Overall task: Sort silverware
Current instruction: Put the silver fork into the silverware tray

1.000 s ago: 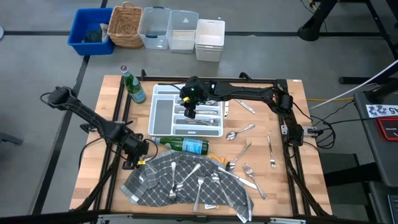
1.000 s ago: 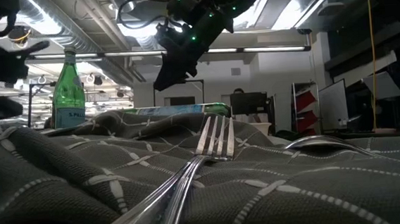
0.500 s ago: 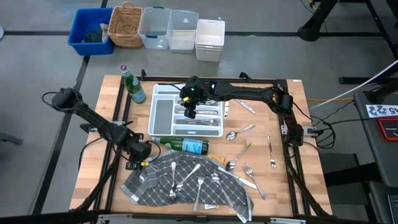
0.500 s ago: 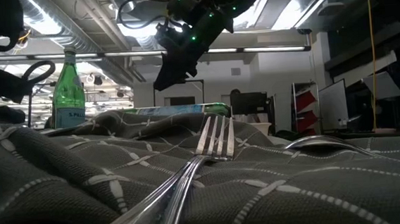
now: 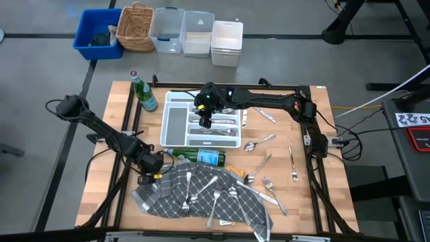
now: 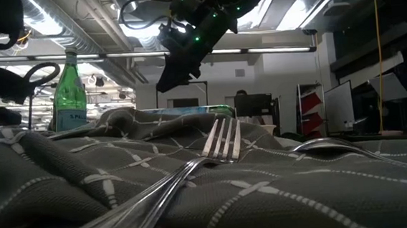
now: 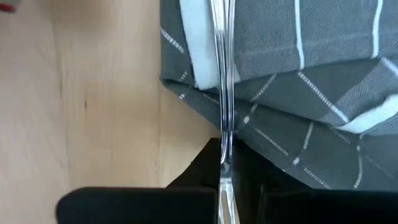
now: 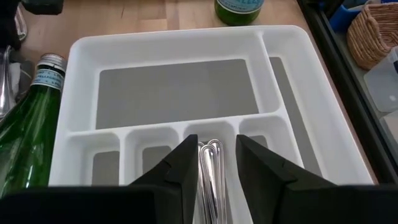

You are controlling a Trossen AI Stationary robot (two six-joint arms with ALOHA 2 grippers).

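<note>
Several pieces of silverware (image 5: 201, 191) lie on a grey checked cloth (image 5: 208, 202) at the table's near side. More pieces lie loose on the wood to its right (image 5: 259, 142). A fork (image 6: 220, 141) rests on the cloth close to the low camera. My left gripper (image 5: 153, 168) stands at the cloth's far left corner (image 7: 186, 87), pointing down and shut on one slim silver piece (image 7: 221, 74). My right gripper (image 5: 203, 121) hovers open over the white tray (image 5: 166, 121). A few pieces (image 8: 211, 168) lie in the tray compartment below that gripper (image 8: 211, 146). My left gripper pinches the slim silver piece (image 7: 222, 140) between its two fingers, coming from above. The piece runs out from the fingers across the cloth's corner and its turned-up white underside. Which end the fingers have, I cannot tell; the fingers hide it.
One green bottle (image 5: 142, 94) stands at the tray's far left; another (image 5: 198, 156) lies between tray and cloth, close to my left gripper. Beyond the far edge stand a blue bin (image 5: 97, 33), a wicker basket (image 5: 136, 27) and plastic boxes (image 5: 195, 33). Black rails (image 5: 127, 128) frame the table.
My left gripper has sunk a little toward the cloth's far left corner and shut on a silver piece. The cloth's left part has shifted and wrinkled, and the fork near the low camera has moved slightly with it.
</note>
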